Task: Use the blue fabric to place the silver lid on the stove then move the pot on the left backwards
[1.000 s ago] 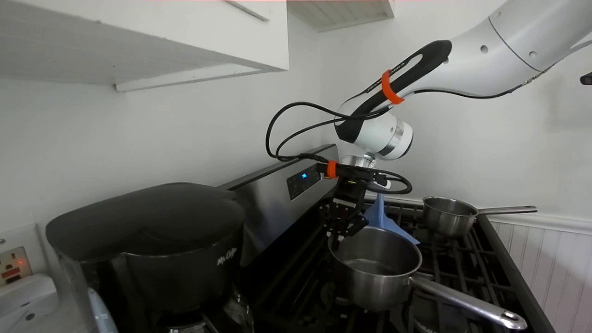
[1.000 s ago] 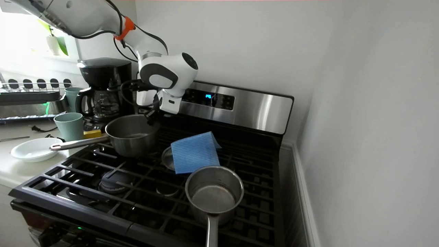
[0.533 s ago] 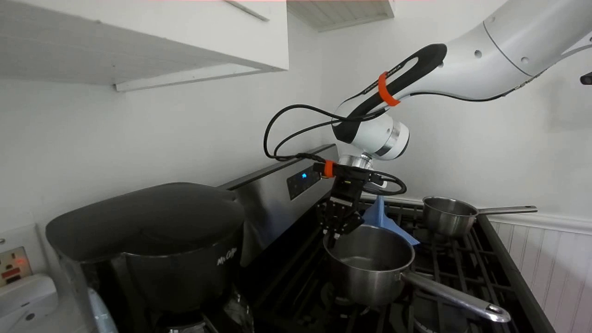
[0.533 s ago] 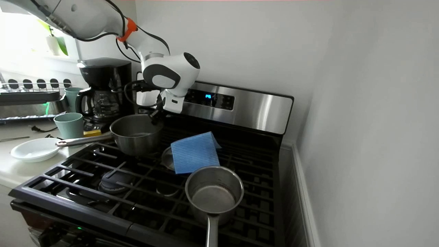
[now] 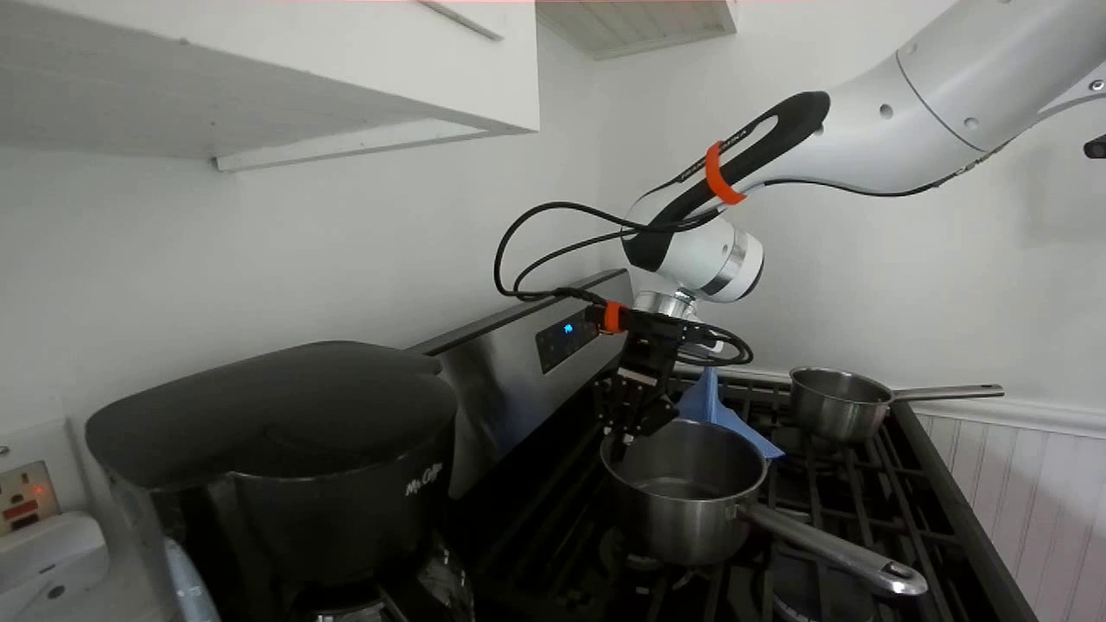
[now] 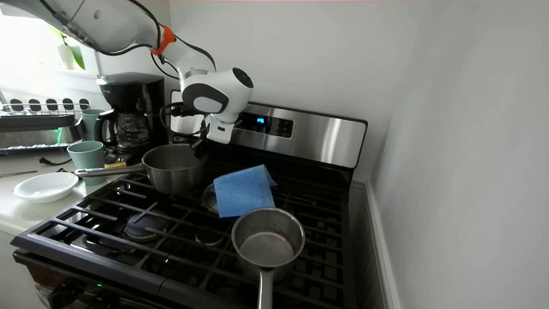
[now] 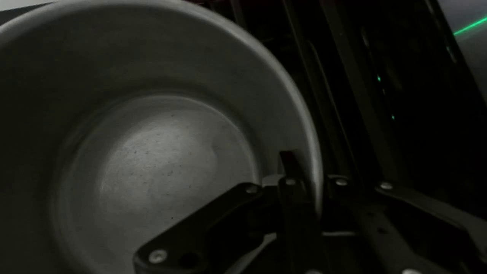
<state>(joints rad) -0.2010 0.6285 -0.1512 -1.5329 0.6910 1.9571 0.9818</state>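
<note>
Large pot (image 6: 173, 178), nearer the back panel (image 6: 317, 139) of the stove (image 6: 92, 257) than a second ago; gripper (image 5: 618, 434) clamped on its rim, one finger inside, bare metal floor showing. Lid (image 6: 209, 198), partly under a blue cloth (image 6: 243, 193), on the stove near that pot. Small pot (image 6: 268, 249), upright beyond the cloth, well apart from the gripper, metal bottom visible.

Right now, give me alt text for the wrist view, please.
A black gripper at lower right has the rim of a metal pot between its jaws. The pot's round inside fills the left; dark stove grates run along the right.
</note>
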